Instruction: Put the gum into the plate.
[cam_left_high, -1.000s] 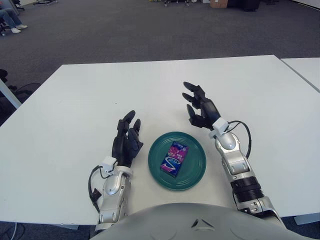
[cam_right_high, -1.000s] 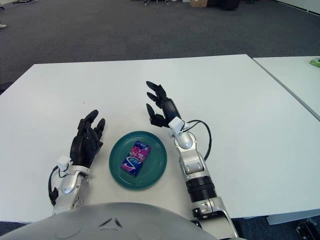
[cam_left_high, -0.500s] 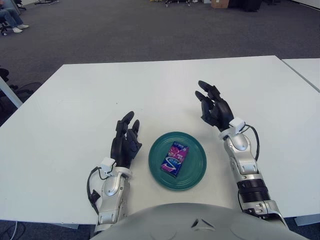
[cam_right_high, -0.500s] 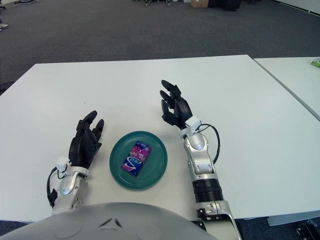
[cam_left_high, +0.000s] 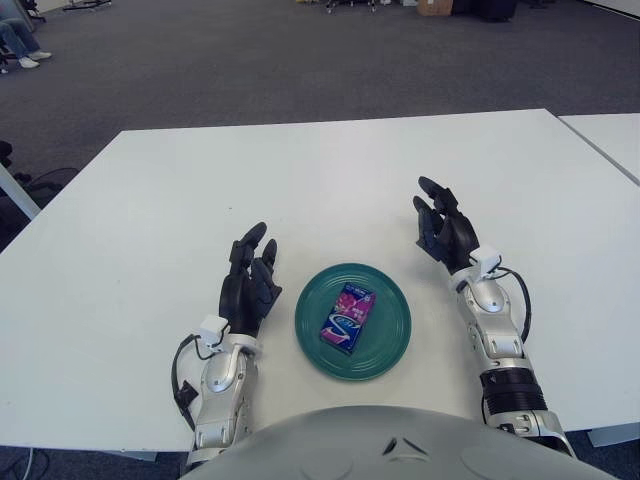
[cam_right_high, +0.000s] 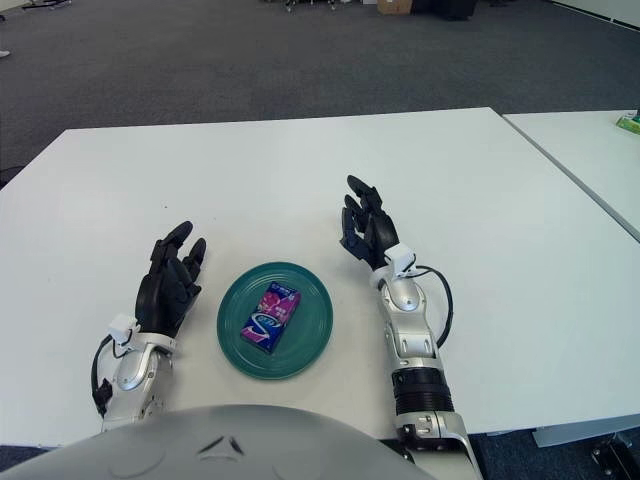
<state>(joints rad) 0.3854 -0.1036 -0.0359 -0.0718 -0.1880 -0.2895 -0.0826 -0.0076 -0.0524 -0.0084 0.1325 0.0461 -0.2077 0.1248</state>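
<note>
The small purple-and-pink packet of gum (cam_left_high: 348, 318) lies flat inside the round dark-green plate (cam_left_high: 390, 335), a little left of the plate's centre, long axis tilted toward the upper right of the frame. It sits wholly within the rim and nothing touches it, so the placing itself looks done; the step in hand appears to be the clearing away of the arm.

The black multi-fingered right hand (cam_left_high: 446, 232) is to the upper right of the plate, off its rim, fingers spread loosely and pointing up the frame, holding nothing. The black multi-fingered left hand (cam_left_high: 250, 285) is just left of the plate, apart from it, fingers relaxed and extended, also empty.

To finish well, the right hand should move outward and toward the lower right of the frame, away from the plate, with fingers left open so that no fingertip catches the rim. A sweep back over the plate would risk nudging the light packet or tipping the shallow rim, so the path ought to stay over the bare white tabletop (cam_left_high: 150, 200). The left hand needs no motion; left where it is, it cannot disturb the plate. Slow, level travel is enough, since nothing is being carried.
</note>
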